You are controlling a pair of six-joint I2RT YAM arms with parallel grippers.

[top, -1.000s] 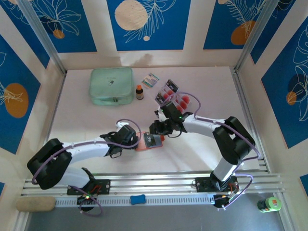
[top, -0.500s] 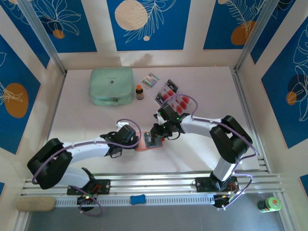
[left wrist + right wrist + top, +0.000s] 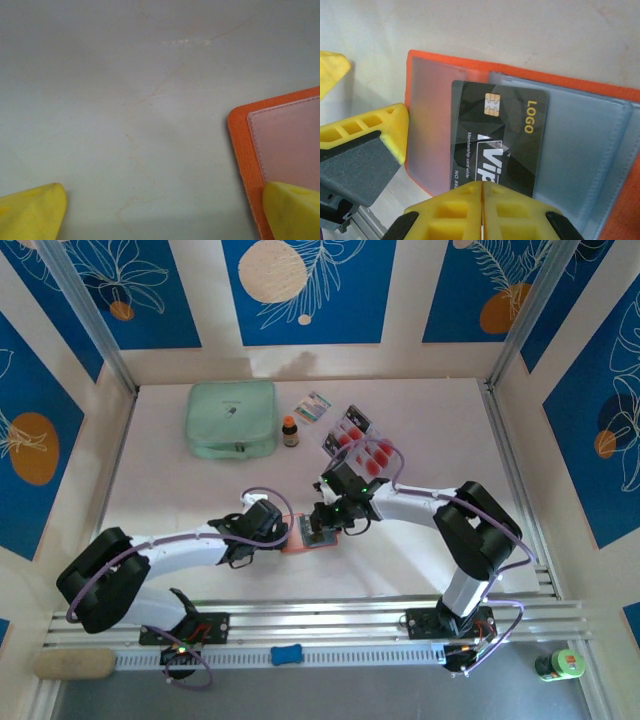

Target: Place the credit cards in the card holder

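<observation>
Orange card holder (image 3: 530, 76) spread open on table (image 3: 170, 502), black card (image 3: 500, 137) lying across its clear pockets. Right gripper (image 3: 481, 200) clenched, tips together at card's near edge. Left gripper (image 3: 160, 210) released wide, one finger (image 3: 292, 210) on holder's corner. Colourful flat packet and clear tray of red pieces further back.
</observation>
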